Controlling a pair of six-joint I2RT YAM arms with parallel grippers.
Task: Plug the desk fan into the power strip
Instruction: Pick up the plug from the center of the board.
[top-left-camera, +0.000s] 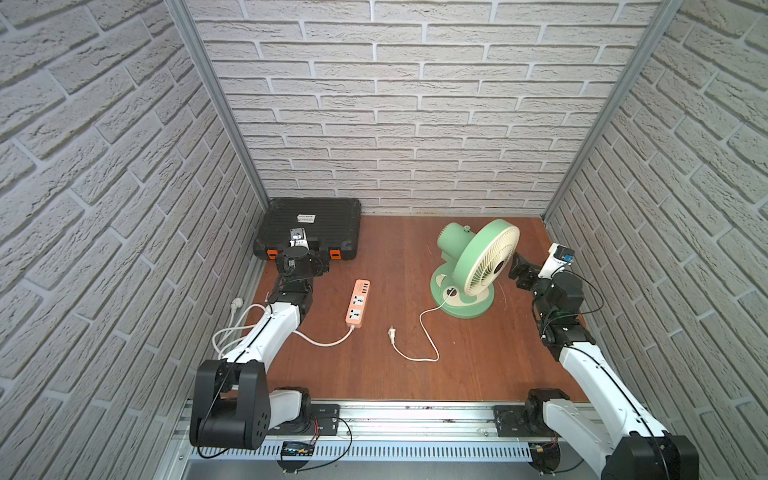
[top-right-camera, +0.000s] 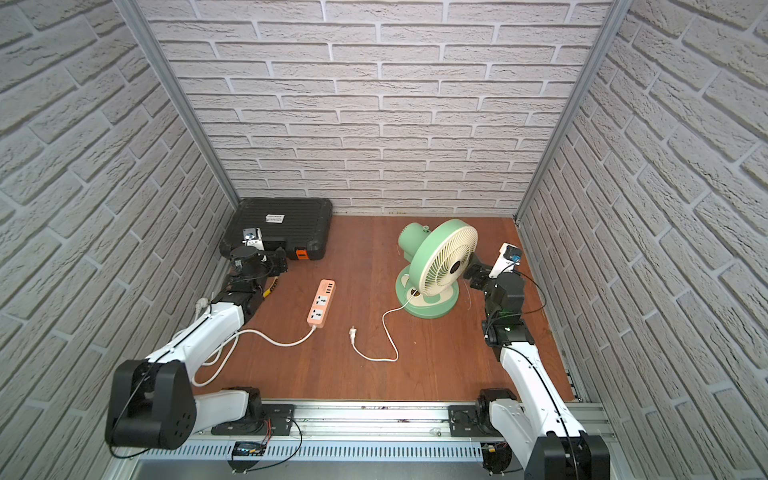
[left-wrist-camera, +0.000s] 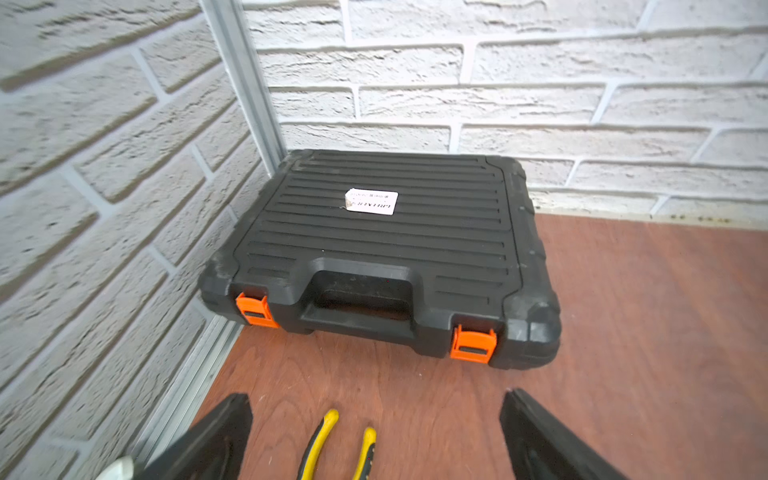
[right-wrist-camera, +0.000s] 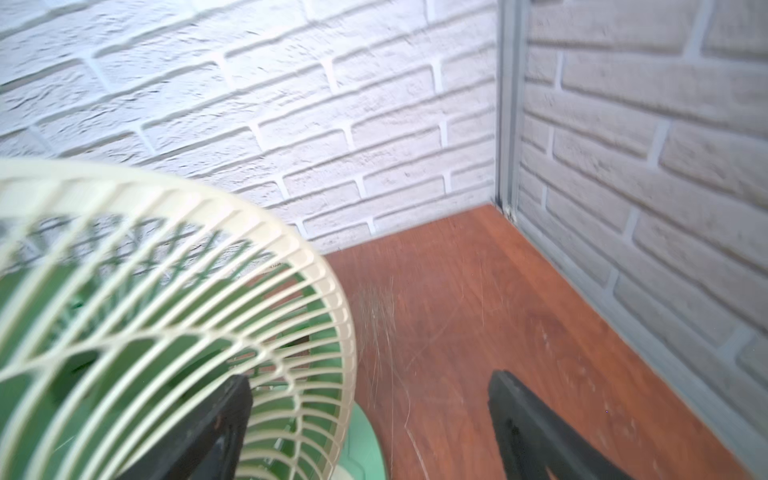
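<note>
Picture the wooden table (top-left-camera: 457, 374) as a clock with 12 at the back wall. The desk fan (top-left-camera: 478, 266) stands upright at about 2 o'clock, and its cream grille faces roughly 4 o'clock, toward the right arm. The power strip (top-left-camera: 358, 301) lies flat at about 9 o'clock, sockets up, with its thick white cable (top-left-camera: 328, 341) leaving the 6 o'clock end and running under the left arm. The fan's thin cord (top-left-camera: 428, 328) comes off the base, loops toward 6 and curls back to the little white plug (top-left-camera: 390, 333). That plug lies loose on the wood near the middle, at around 4 o'clock from the strip and clearly apart from it, so nothing's plugged in. The right gripper (right-wrist-camera: 370, 378) is right up at the front of the fan with its jaws spread wide. The rim of the grille sits in the gap and one finger (right-wrist-camera: 224, 415) overlaps the grille, but I can't tell if it actually touches. The left gripper (left-wrist-camera: 376, 397) is over at 10 o'clock, also wide apart and holding nothing. It points at the closed black toolcase (left-wrist-camera: 386, 249) in the 11 o'clock corner, and yellow-handled pliers (left-wrist-camera: 318, 444) lie on the wood under it.
</note>
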